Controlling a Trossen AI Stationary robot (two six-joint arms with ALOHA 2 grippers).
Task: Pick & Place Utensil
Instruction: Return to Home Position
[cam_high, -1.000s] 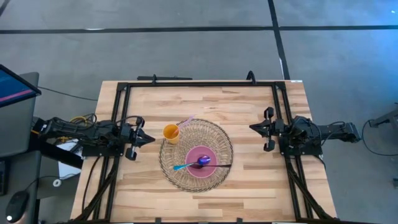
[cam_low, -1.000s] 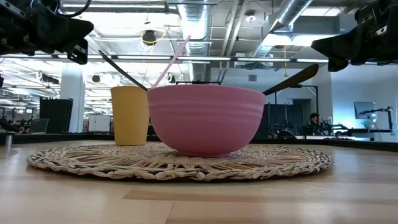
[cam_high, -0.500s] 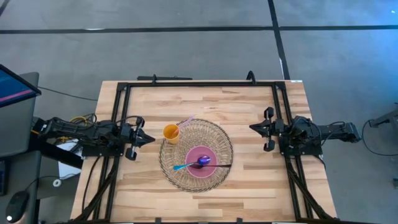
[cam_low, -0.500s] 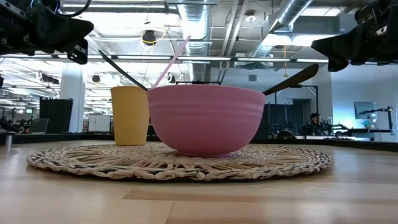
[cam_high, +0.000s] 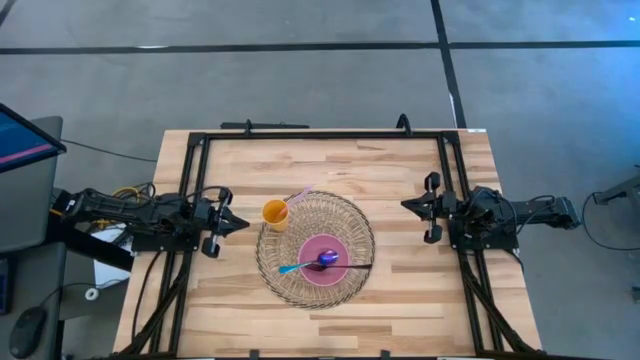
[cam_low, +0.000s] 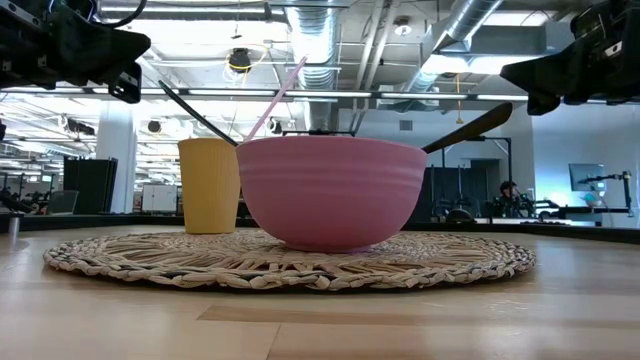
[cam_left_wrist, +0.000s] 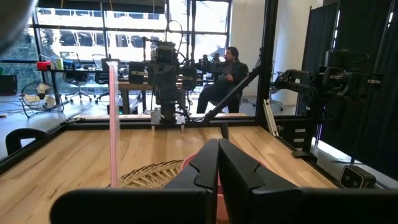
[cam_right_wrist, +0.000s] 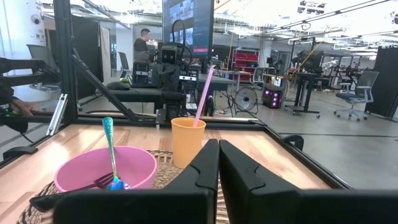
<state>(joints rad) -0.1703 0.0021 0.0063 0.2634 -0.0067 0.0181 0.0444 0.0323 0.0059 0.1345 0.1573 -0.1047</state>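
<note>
A pink bowl (cam_high: 324, 259) stands on a round woven mat (cam_high: 315, 249) in the table's middle. In it lie a blue-handled spoon (cam_high: 303, 265) and a dark utensil (cam_high: 355, 267), their handles sticking out over the rim. An orange cup (cam_high: 275, 213) stands on the mat's far left edge with a pink straw (cam_high: 296, 196) leaning in it. My left gripper (cam_high: 240, 223) is shut and empty at the table's left, above the surface. My right gripper (cam_high: 408, 205) is shut and empty at the table's right.
A black metal frame (cam_high: 320, 134) runs along the table's far, left and right edges. Bare wood lies on the table's near side and far side of the mat. People sit in the room beyond the table (cam_left_wrist: 229, 65).
</note>
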